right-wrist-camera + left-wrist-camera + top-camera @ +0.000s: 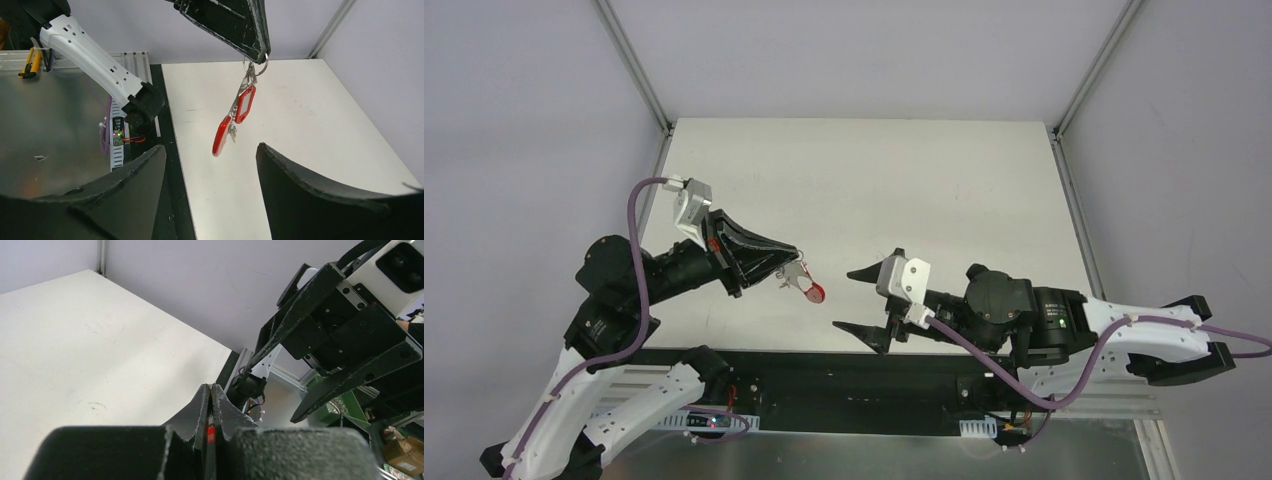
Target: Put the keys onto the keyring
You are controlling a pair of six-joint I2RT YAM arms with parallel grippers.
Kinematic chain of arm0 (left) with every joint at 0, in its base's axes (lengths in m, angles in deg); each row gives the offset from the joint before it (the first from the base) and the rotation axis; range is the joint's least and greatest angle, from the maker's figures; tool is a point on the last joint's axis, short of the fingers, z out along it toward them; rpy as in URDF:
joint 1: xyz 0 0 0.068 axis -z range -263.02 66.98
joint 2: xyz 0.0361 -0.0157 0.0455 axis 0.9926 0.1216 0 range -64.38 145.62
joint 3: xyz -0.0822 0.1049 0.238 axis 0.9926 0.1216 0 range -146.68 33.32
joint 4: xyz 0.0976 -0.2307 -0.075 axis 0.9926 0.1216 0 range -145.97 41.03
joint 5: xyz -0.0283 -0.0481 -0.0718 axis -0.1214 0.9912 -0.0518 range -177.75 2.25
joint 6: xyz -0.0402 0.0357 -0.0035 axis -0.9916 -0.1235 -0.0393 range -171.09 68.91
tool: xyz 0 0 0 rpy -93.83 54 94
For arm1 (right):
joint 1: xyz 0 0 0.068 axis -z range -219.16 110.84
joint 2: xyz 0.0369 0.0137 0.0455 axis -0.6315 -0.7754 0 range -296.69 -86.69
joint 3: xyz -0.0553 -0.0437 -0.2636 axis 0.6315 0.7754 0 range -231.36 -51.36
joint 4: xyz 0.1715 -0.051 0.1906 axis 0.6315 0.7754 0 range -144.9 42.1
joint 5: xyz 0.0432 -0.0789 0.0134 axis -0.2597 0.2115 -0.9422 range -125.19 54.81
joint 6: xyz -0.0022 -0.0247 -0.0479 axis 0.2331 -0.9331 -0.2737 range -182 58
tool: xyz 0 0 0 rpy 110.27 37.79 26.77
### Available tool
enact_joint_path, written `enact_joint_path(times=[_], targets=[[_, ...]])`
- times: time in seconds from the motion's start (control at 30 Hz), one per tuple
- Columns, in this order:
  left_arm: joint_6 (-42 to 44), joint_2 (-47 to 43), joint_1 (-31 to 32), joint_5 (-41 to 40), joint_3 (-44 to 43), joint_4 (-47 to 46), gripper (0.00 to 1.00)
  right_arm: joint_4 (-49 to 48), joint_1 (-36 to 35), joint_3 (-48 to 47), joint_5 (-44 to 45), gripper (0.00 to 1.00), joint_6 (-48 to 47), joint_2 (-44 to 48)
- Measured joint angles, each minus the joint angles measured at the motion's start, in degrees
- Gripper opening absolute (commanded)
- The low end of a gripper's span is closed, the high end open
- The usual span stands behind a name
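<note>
Right wrist view: my left gripper is clenched on the top of a thin wire keyring, pinching it at the very fingertips. The bunch hangs free below, well above the white table. Small silvery keys dangle from the ring, along with two red plastic tags, one lower than the other. Whether every key is fully threaded is too small to tell.

My right gripper is released, its jaws spread wide with nothing between them. It faces the bunch and stands apart from it.

Handling assessment:
- The load is light and each piece is rigid, but the bunch is loosely jointed. I expect it to swing and twist at any touch.
- The metal is smooth, thin and likely slippery.
- The flat bow of a key offers a better hold than its blade.
- The tags are broad but pivot freely, so they make a poor grip.
- The hold on the ring is narrow, and a side knock could roll it out of the pinch.
</note>
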Motion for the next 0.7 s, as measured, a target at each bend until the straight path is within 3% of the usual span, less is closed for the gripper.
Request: enact_joint_path(times=[0.33,0.7], targets=[[0.13,1.4,0.0,-1.49,0.0,0.0,0.0,-6.99,1.53,6.38,-0.09,0.77,-0.66,0.26],[0.07,1.73,0.0,-1.46,0.0,-0.07,0.0,-11.45,6.19,6.45,-2.86,0.74,0.7,-3.67]])
